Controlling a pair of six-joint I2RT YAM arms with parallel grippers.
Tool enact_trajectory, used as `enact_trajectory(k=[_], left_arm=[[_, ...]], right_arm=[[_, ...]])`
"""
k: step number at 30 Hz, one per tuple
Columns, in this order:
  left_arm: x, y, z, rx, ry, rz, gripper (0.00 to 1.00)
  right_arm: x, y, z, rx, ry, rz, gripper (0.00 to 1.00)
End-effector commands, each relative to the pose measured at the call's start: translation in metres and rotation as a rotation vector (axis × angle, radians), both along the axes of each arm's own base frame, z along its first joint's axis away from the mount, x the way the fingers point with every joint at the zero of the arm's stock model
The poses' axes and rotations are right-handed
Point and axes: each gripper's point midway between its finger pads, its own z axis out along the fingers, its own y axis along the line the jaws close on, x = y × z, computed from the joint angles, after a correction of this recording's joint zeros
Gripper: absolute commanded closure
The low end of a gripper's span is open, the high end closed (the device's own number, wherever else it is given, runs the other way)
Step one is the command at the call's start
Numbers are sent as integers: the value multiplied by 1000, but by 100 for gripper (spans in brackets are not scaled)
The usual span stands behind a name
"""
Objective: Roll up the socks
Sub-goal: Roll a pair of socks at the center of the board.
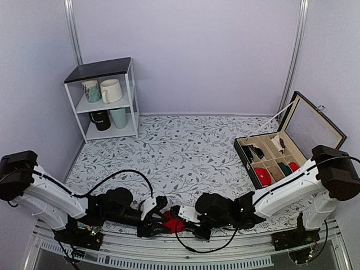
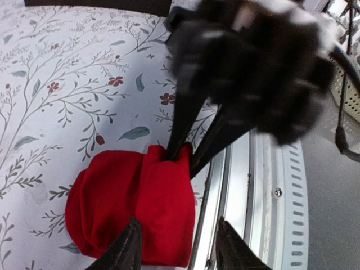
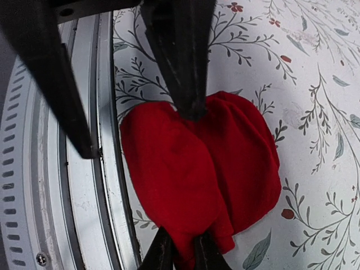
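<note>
You have the red sock roll [image 1: 173, 225] at the table's [image 1: 185, 146] near edge, against the metal rail [image 3: 107, 169], lying crosswise between both claws. The right gripper [image 3: 183, 239] is pinched on its right end, and the left gripper [image 2: 178, 228] stands apart, straddling the left end.

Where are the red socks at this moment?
In the top view the red socks lie bunched midway along the near edge of the table, beside the metal rail, between the open left tool and the right tool pinching them.
</note>
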Motion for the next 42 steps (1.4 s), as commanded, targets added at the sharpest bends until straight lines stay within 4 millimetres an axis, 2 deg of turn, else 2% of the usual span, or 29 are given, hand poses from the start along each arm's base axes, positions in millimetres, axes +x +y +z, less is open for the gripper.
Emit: enact_trajectory(k=[1, 6, 11, 15, 26, 28, 33, 35, 37, 40, 42], left_arm=[[-6, 9, -3, 37, -80, 30, 53], [-15, 9, 4, -5, -166, 43, 52], [-12, 4, -4, 53, -276, 55, 49], [-9, -4, -9, 100, -352, 56, 46], [-3, -6, -47, 235, -374, 71, 45], [-3, -5, -54, 265, -373, 73, 48], [-4, -2, -66, 308, -357, 71, 69], [-5, -1, -69, 318, -351, 75, 71], [-7, -2, -64, 298, -359, 83, 67], [-10, -4, -29, 173, -385, 106, 60], [-12, 4, -4, 86, -374, 128, 54]], right_arm=[[-12, -40, -39, -248, 194, -16, 87], [-8, -43, -46, -310, 313, -53, 87], [-14, -42, -51, -366, 381, -33, 87], [-10, -47, -56, -421, 407, -53, 88], [-14, -47, -56, -440, 440, -38, 87], [-15, -48, -56, -440, 448, -35, 88], [-19, -46, -54, -430, 469, -17, 88], [-18, -47, -55, -433, 465, -25, 88], [-14, -49, -56, -438, 462, -49, 88], [-6, -51, -57, -435, 443, -94, 88], [-2, -53, -57, -435, 425, -117, 88]])
